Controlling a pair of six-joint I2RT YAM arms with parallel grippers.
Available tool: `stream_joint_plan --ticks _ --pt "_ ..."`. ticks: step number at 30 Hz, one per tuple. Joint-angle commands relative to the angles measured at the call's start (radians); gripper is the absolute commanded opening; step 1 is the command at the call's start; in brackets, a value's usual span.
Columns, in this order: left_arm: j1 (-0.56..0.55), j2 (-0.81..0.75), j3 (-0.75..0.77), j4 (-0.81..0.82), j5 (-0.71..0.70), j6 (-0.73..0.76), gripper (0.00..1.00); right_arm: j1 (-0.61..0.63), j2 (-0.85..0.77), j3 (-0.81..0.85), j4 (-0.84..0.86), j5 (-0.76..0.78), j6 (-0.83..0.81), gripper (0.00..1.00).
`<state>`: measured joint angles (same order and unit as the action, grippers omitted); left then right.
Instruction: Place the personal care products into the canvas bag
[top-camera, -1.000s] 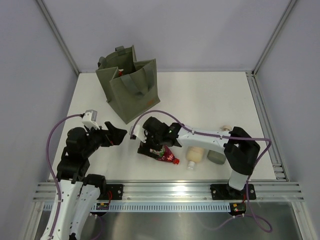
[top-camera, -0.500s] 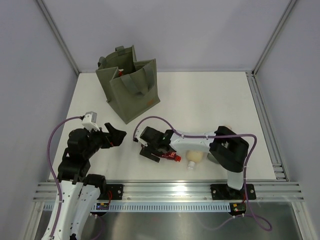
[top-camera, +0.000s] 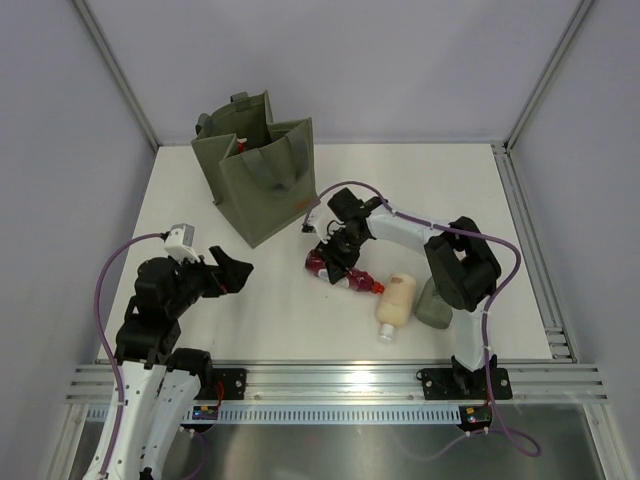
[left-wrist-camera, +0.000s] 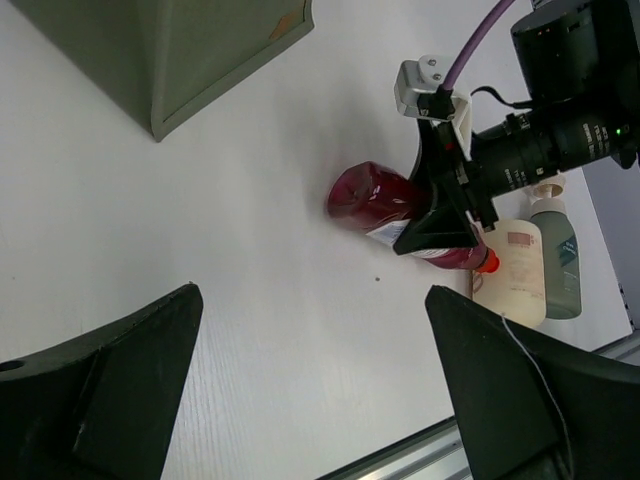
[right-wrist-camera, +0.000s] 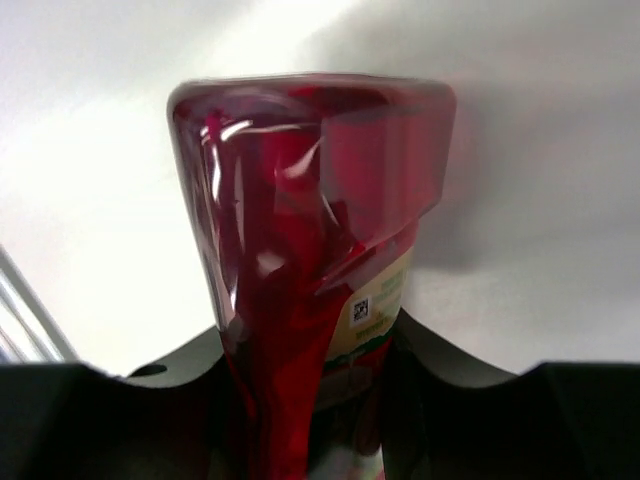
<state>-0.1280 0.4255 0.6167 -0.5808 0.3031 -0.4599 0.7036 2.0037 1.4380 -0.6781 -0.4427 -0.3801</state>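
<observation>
The dark red bottle (top-camera: 322, 265) is held in the right hand (top-camera: 340, 258), just right of the canvas bag (top-camera: 262, 180). It should be lifted above the rim first. The left hand (top-camera: 236, 271) is spread wide.

Left arm (top-camera: 160, 290) sits folded, left fingers (left-wrist-camera: 100, 390) spread wide; right arm (top-camera: 410, 228) reaches forward, right fingers (right-wrist-camera: 470, 410) clamped.

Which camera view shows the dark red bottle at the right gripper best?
The left wrist view: the dark red bottle shows almost whole, from base to cap, only its middle crossed by the right gripper. The top external view shows it small and partly covered. The right wrist view shows only its base end.
</observation>
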Motion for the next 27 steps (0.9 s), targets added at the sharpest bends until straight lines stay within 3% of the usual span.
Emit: stream_joint_plan --ticks 1,7,10,13,17,20,27 --pt "-0.004 -0.013 -0.002 0.055 0.031 0.017 0.99 -0.033 -0.051 0.033 -0.181 -0.220 -0.143 0.00" --pt "-0.004 -0.021 -0.002 0.065 0.079 0.026 0.99 -0.068 -0.135 0.085 -0.207 -0.441 -0.213 0.00" --pt "-0.004 -0.028 -0.014 0.085 0.100 0.030 0.99 -0.076 -0.198 0.186 -0.268 -0.473 -0.253 0.00" --pt "-0.004 -0.021 -0.015 0.095 0.106 0.032 0.99 -0.076 -0.191 0.398 -0.323 -0.413 -0.272 0.00" --pt "-0.004 -0.028 -0.017 0.095 0.106 0.030 0.99 -0.076 -0.108 0.839 -0.327 -0.275 -0.217 0.00" --pt "-0.004 -0.048 -0.025 0.104 0.102 0.026 0.99 -0.076 -0.014 1.069 -0.162 -0.148 -0.090 0.00" --pt "-0.004 -0.059 -0.029 0.110 0.113 0.026 0.99 -0.072 0.197 1.249 0.463 0.088 0.211 0.00"
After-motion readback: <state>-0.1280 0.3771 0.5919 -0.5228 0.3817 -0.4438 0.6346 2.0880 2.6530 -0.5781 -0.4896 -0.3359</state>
